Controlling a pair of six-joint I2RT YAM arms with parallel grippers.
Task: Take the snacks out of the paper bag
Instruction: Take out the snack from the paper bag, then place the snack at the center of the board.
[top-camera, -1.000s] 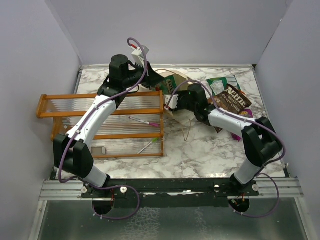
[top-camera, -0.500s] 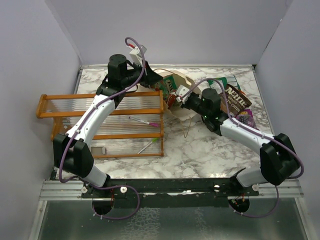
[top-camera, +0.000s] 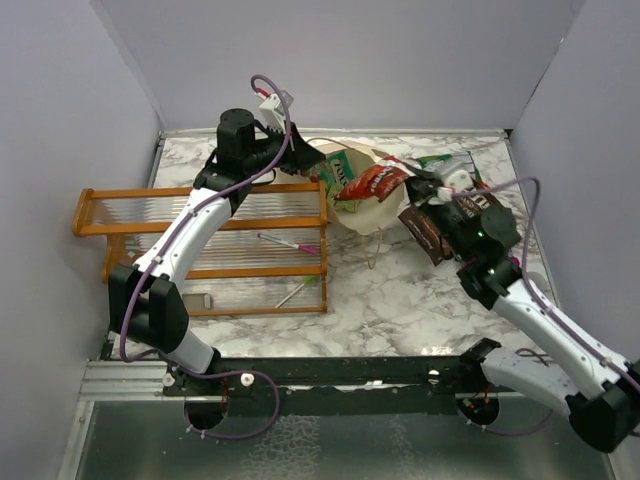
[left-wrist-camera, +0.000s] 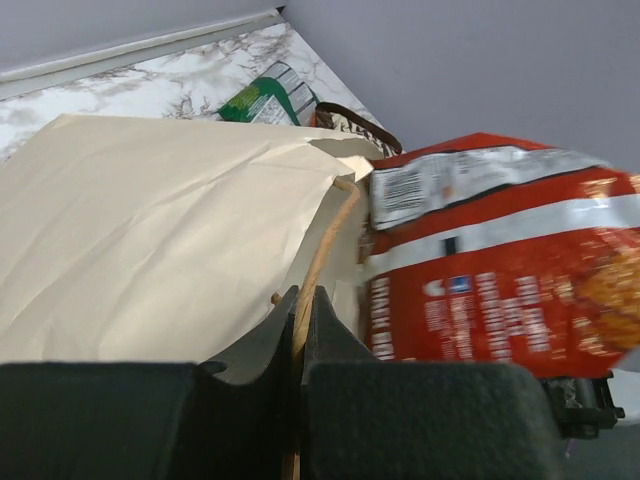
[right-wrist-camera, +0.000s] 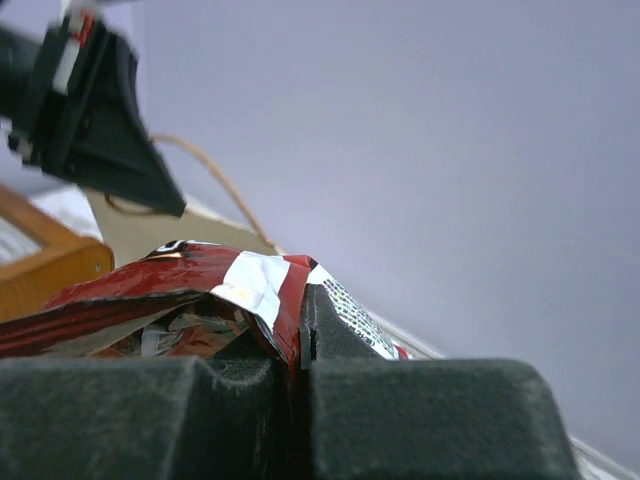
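Observation:
The cream paper bag (top-camera: 360, 212) lies tilted at the back middle, its mouth facing up. My left gripper (top-camera: 300, 156) is shut on the bag's twine handle (left-wrist-camera: 322, 245), holding that side up. My right gripper (top-camera: 418, 188) is shut on the edge of a red chip bag (top-camera: 378, 181), which hangs in the air just outside the bag's mouth. That packet fills the right of the left wrist view as the red chip bag (left-wrist-camera: 500, 270) and shows pinched as the red chip bag (right-wrist-camera: 180, 290). A green packet (top-camera: 345, 173) shows inside the bag. A dark brown packet (top-camera: 424, 230) lies under my right wrist.
An orange wooden rack (top-camera: 200, 245) with pens in it stands left of the bag, touching it. A green-white packet (top-camera: 437, 161) and other packets lie at the back right. Grey walls close in the back and both sides.
My right gripper shut on the red chip bag at the bag's mouth and pulled it out to the right, the arm swinging right. My left gripper kept hold of the handle.

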